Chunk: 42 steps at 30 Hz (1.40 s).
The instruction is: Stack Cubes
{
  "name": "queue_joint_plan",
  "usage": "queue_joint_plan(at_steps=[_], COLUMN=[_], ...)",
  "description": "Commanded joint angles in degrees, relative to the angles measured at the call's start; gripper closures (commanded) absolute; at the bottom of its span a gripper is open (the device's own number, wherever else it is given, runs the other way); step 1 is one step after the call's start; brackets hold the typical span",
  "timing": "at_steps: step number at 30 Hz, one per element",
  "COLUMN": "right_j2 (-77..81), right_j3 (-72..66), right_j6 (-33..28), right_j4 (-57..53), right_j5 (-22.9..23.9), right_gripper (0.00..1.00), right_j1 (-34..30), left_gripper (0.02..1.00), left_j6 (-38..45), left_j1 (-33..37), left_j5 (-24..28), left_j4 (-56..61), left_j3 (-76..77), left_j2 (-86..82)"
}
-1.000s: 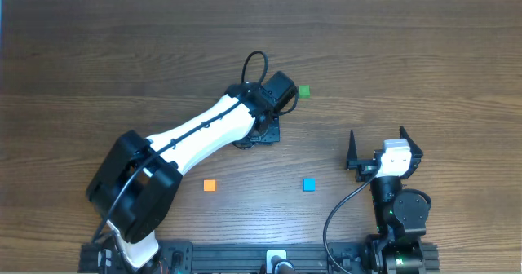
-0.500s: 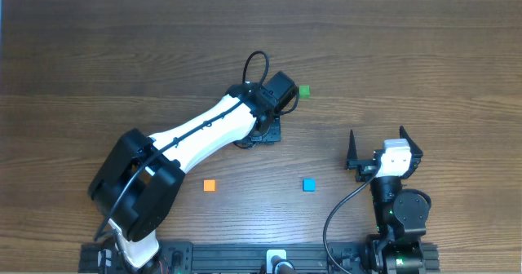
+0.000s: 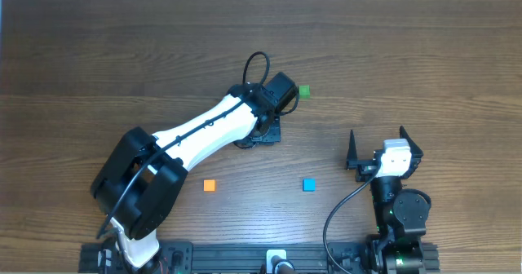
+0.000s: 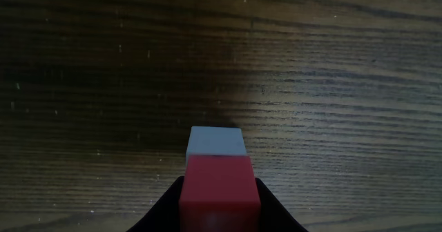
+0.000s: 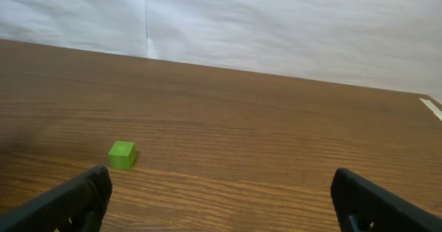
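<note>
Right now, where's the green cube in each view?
Top: green cube above centre, beside left arm wrist.
Right wrist: green cube on table ahead of right gripper.
Left wrist: red cube, grey cube instead.
Shared landmark: the wood-grain table.

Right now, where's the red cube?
The red cube is clamped in the left gripper, shown in the left wrist view right by a grey cube. In the top view, that gripper is mid-scene, left of the green cube.
</note>
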Motion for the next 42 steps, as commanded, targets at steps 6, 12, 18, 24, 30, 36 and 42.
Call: queue_joint_plan(at_steps=[6, 12, 18, 24, 30, 36, 42], right_j2=[-0.5, -0.5, -0.5, -0.5, -0.5, -0.5, -0.5], right_j3=[-0.3, -0.3, -0.3, -0.3, -0.3, -0.3, -0.3], right_j6=[-0.1, -0.1, -0.1, -0.1, -0.1, -0.1, -0.1], right_j4=[0.0, 0.0, 0.0, 0.0, 0.0, 0.0, 0.0], right_j5=[0.7, 0.7, 0.7, 0.7, 0.7, 0.7, 0.7], right_gripper=[0.009, 0.007, 0.009, 0.009, 0.007, 0.009, 0.007], right_j1=[0.1, 0.1, 0.1, 0.1, 0.1, 0.1, 0.1], left_gripper=[0.641, 0.211, 0.02, 0.02, 0.02, 0.023, 0.023], left_j6=[-0.8, -0.8, -0.8, -0.2, -0.2, -0.4, -0.4], left_j1=[-0.1, -0.1, 0.0, 0.0, -0.5, -1.0, -0.9], left_j5=[-0.5, -0.5, -1.3, -2.0, -4.6, -6.9, -6.9], left_j4=[0.0, 0.0, 0.0, 0.2, -6.0, -6.4, -0.1], left_j3=[-0.5, -0.5, -0.5, -0.5, -1.5, -12.2, -28.8], left_j2=[1.2, 1.2, -2.6, -12.4, -22.0, -32.0, -41.0])
